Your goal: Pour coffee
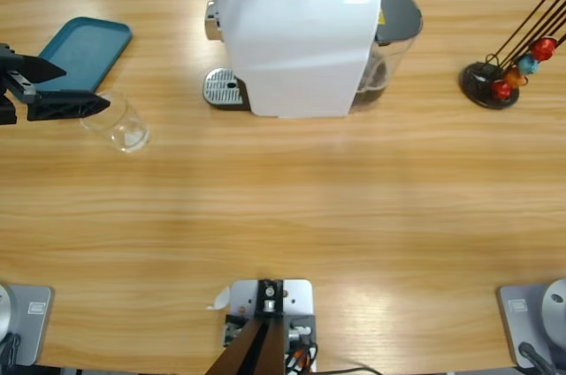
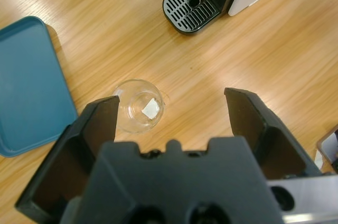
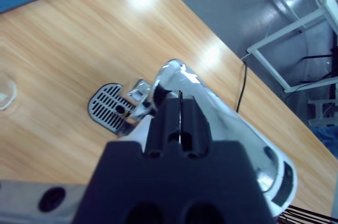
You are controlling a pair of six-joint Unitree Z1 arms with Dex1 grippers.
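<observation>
On the long wooden worktop (image 1: pixel 292 207), no coffee shows; a clear empty glass cup (image 1: pixel 122 126) stands left of the white coffee machine (image 1: pixel 296 39). The left pincer (image 2: pixel 171 109) hovers over it, spread wide. The right pincer (image 3: pixel 179 109), jaws together, rests on the machine's chrome lever (image 3: pixel 182 84).

A: What do the arms look like?
B: The left end effector (image 2: pixel 171 109) is matte black, two thick wedge-shaped jaws on a blocky body with round recesses and a silver-grey plate beside it.
A: And the right?
B: The right end effector (image 3: pixel 179 112) is the same black, ribbed along the middle, a grey plate at its base.
</observation>
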